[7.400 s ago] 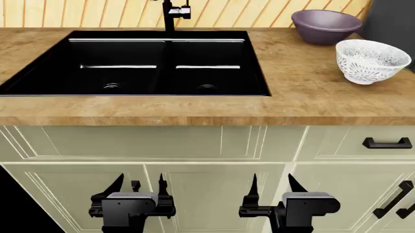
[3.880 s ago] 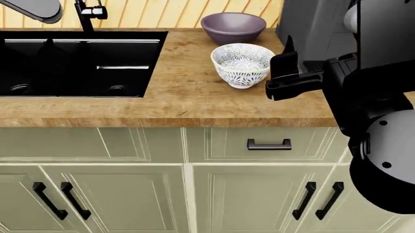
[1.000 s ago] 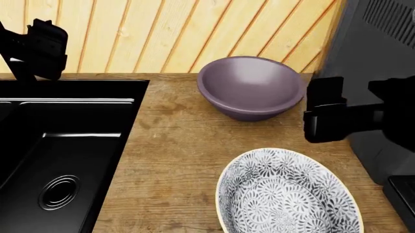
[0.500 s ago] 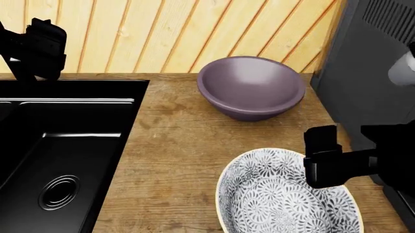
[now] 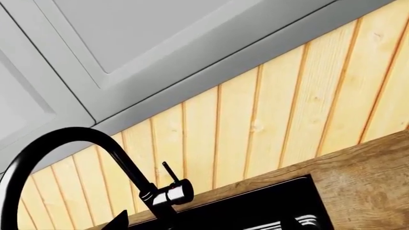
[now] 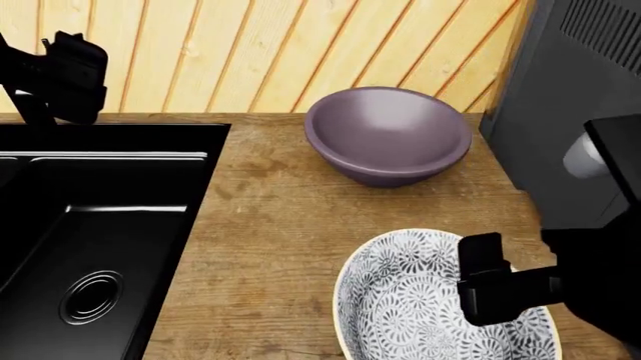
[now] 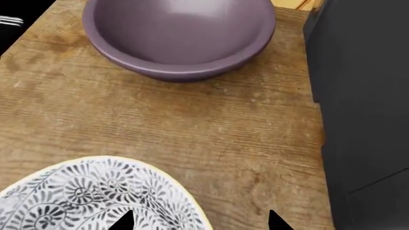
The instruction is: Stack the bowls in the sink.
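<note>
the wooden plank countertop (image 6: 270, 247) carries everything here, running under a pale vertical-board backsplash (image 6: 251, 52), with a tall dark grey cabinet-like block (image 6: 581, 112) standing at its right edge. the large glossy black sink (image 6: 90, 247) fills the left side, one round drain showing in the near basin, and its curved black faucet (image 5: 83, 158) rises at the far rim in the left wrist view. neither bowl is in the sink yet: the wide plain mauve-purple bowl (image 6: 389, 135) sits upright on the far part of the counter, right of the basin, and the white bowl with the grey floral pattern (image 6: 421, 307) sits nearer, well apart from it. the right gripper (image 7: 199, 225) hangs over the right-hand rim of the patterned bowl, its two dark fingertips spread with that rim between them, nothing pinched so far. the left gripper (image 6: 60, 75) waits high over the sink's far side; whether its claw is spread or pressed together cannot be told. the step in hand looks like the first pickup. the next move probably calls for lowering onto the rim, pinching it, then carrying the bowl left into a basin.
</note>
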